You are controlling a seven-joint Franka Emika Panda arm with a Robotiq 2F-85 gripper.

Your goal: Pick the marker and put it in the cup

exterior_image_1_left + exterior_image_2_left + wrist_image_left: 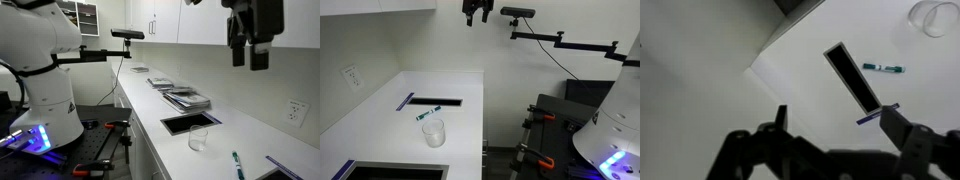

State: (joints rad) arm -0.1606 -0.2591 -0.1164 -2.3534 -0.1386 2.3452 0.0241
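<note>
The teal-green marker (pixel 430 113) lies flat on the white counter, between a narrow black slot and the cup. It also shows in an exterior view (pixel 237 165) and in the wrist view (pixel 883 68). The clear cup (pixel 434 131) stands upright and empty just beside it, and also shows in an exterior view (pixel 198 138) and at the top right of the wrist view (pixel 935 15). My gripper (pixel 840 130) is open and empty. It hangs high above the counter, far from both, in both exterior views (pixel 250 48) (pixel 475 12).
A narrow black slot (pixel 852 78) lies by the marker, with a bluish-purple stick (pixel 877 115) at its end. A black rectangular tray (pixel 190 122) sits beyond the cup. Flat stacks (pixel 185 98) lie further along the counter. A wall outlet (pixel 352 76) and a camera arm (pixel 560 40) are nearby.
</note>
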